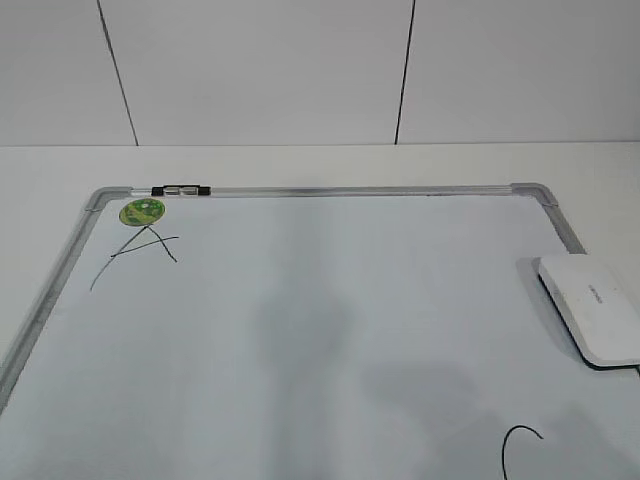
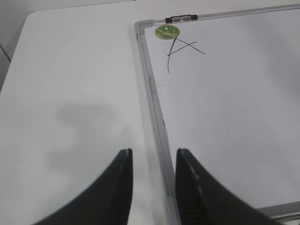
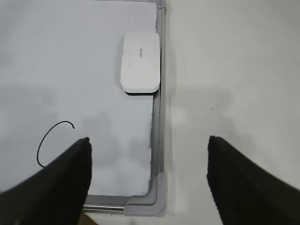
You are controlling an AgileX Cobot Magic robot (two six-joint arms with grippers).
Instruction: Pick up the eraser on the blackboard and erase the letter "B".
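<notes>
My right gripper (image 3: pixel 147 176) hangs wide open over the blackboard's (image 3: pixel 161 112) right rail; the eraser (image 3: pixel 139 62) lies flat against that edge. I'd centre over it before descending. Left gripper (image 2: pixel 152 187) narrowly parted. No "B" showing here.

Eraser (image 1: pixel 592 308) on blackboard's (image 1: pixel 300 330) right edge

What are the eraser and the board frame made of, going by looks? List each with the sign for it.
The eraser: apparently hard white plastic, smooth and slightly glossy, with a moulded rounded shell; the dark layer underneath could be felt, which is unclear.
The blackboard frame: seemingly silver-grey metal, likely aluminium, with a dull brushed sheen; its rounded corner pieces look like matte grey plastic.
</notes>
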